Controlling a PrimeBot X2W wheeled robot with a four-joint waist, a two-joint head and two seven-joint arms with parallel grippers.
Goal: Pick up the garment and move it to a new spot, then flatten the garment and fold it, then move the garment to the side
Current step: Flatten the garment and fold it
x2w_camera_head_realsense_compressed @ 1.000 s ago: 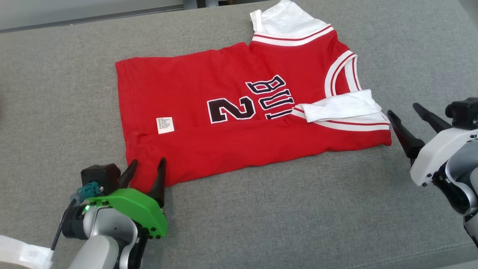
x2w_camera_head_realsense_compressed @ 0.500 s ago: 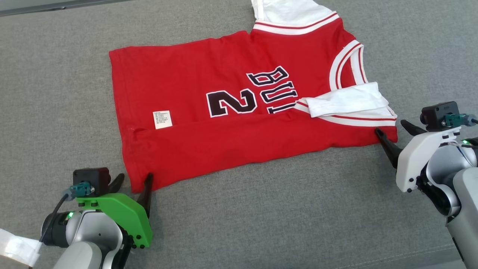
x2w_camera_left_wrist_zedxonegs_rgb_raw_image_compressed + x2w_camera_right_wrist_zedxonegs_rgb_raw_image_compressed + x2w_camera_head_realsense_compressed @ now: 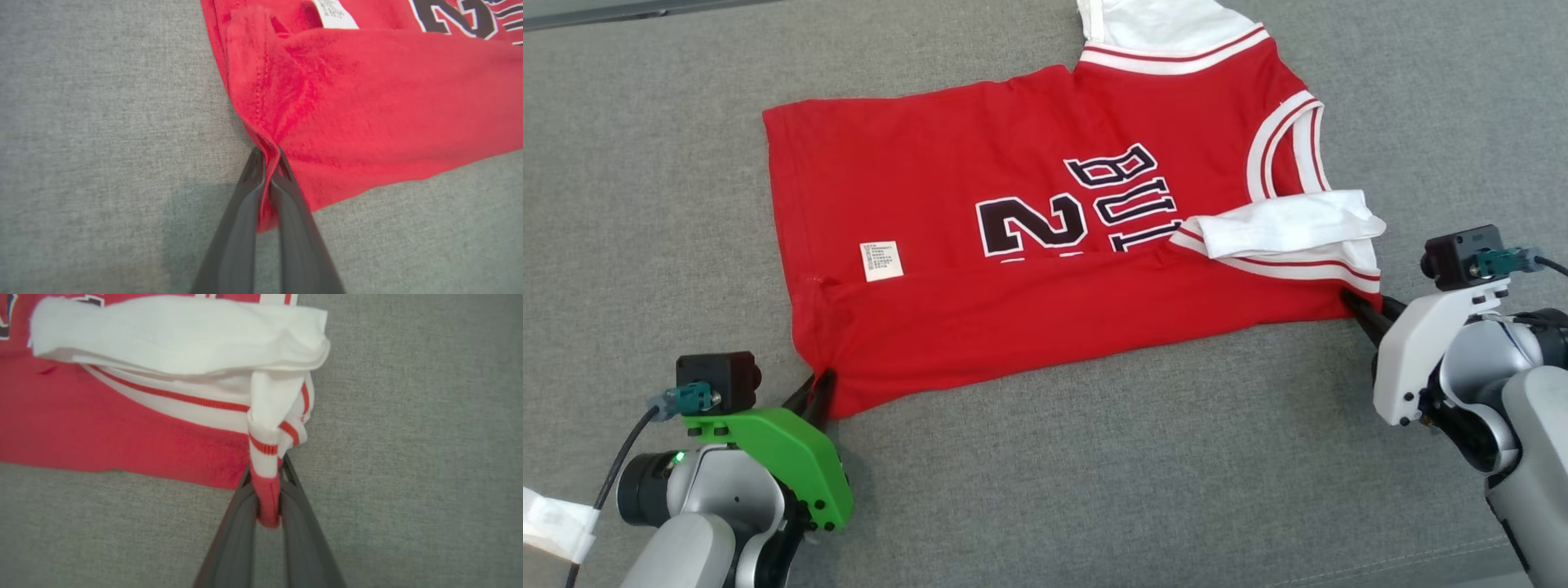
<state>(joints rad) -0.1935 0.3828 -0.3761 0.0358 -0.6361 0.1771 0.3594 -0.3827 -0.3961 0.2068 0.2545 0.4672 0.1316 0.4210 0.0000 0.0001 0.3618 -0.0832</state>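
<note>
A: Left gripper?
B: Pinched tight on the red garment at its hem corner.
A: And the garment?
B: Spread on the grey cushion, near edge folded over.
A: Right gripper?
B: Clamped on its white-trimmed shoulder corner.

The garment is reading as soft red knit cloth, matt, with a fine fuzzy nap and stitched hems in the left wrist view. Its white sleeve is looking like smoother, thinner cloth, edged with ribbed striped trim. The care label is showing flat and white; cloth or paper, I cannot tell. The bench is wearing coarse grey woven cloth, matt and faintly mottled. The left end effector is showing smooth dark fingers with a dull sheen, below a smooth green plastic mount. The right end effector is carrying a matt white plastic shell.
</note>
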